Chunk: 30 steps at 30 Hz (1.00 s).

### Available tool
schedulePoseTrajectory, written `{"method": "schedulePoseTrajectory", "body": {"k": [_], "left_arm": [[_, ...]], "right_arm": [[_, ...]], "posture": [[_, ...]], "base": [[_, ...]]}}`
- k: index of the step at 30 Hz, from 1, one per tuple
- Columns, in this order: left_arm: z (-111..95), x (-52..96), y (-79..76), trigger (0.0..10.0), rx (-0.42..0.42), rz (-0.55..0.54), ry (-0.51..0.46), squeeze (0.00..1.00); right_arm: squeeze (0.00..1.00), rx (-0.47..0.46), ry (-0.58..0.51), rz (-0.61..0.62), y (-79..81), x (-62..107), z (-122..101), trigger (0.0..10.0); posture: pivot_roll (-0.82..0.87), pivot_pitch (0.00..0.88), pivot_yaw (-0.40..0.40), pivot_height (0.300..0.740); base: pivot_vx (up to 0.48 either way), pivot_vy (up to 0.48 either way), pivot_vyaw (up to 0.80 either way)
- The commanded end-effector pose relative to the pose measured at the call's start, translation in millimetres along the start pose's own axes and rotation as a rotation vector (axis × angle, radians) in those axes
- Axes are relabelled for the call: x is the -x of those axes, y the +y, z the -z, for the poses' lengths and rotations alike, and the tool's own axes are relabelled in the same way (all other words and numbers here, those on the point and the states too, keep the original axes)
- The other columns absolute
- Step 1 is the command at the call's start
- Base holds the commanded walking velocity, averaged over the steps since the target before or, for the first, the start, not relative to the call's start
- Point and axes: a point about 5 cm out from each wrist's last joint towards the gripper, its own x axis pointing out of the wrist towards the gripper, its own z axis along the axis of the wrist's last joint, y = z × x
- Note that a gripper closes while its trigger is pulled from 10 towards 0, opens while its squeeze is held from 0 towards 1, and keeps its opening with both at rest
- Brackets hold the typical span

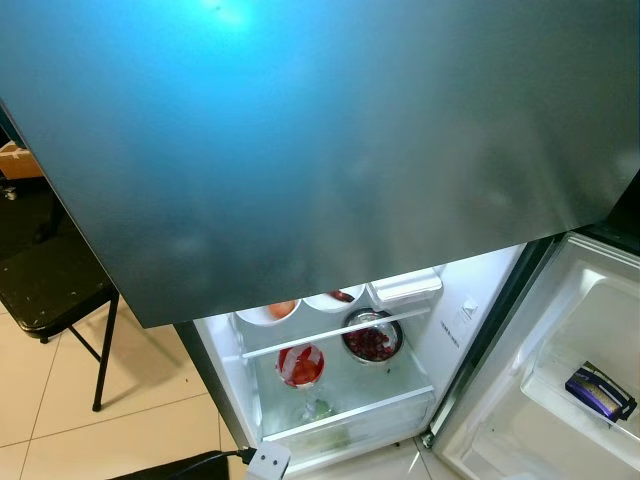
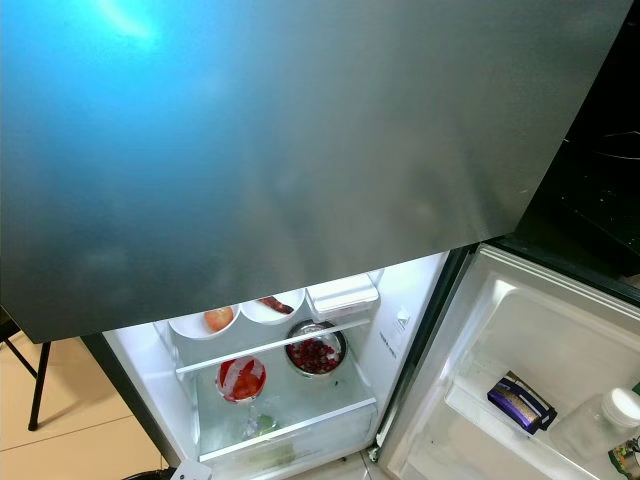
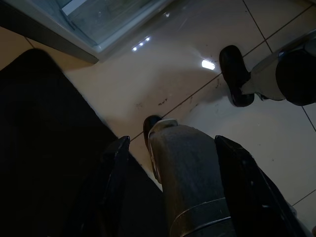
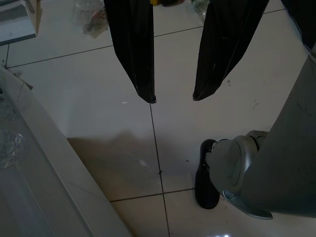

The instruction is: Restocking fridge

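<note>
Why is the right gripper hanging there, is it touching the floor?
Apart. The right wrist view shows the right gripper open, its fingertips hanging above the tiled floor.

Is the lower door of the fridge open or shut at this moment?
Open. The lower door is swung out to the right, its shelf holding a dark packet, and the lit inside shows a steel bowl.

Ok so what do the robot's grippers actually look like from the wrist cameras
The right gripper has two long, flat black fingers that taper to narrow tips, matte and unmarked. The left gripper shows two broader black fingers with rounded edges, dim in the shade. No cables or markings can be made out on either.
</note>
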Motion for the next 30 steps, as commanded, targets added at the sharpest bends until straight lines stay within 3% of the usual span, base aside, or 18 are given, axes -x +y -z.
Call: {"method": "schedulePoseTrajectory", "body": {"k": [1, 30], "left_arm": [[2.3, -0.3, -2.3, 10.0, 0.001, 0.007, 0.013, 0.00], [2.0, -0.4, -2.5, 10.0, 0.005, 0.007, 0.011, 0.00]], "right_arm": [[0.00, 0.010, 0.010, 0.001, -1.2, 0.3, 2.4, 10.0], [0.00, 0.004, 0.002, 0.005, -0.9, 0.0, -0.4, 10.0]], "posture": [[-0.01, 0.000, -0.053, 0.740], [-0.01, 0.000, -0.050, 0.740]], "base": [[0.000, 0.000, 0.00], [0.000, 0.000, 0.00]]}}
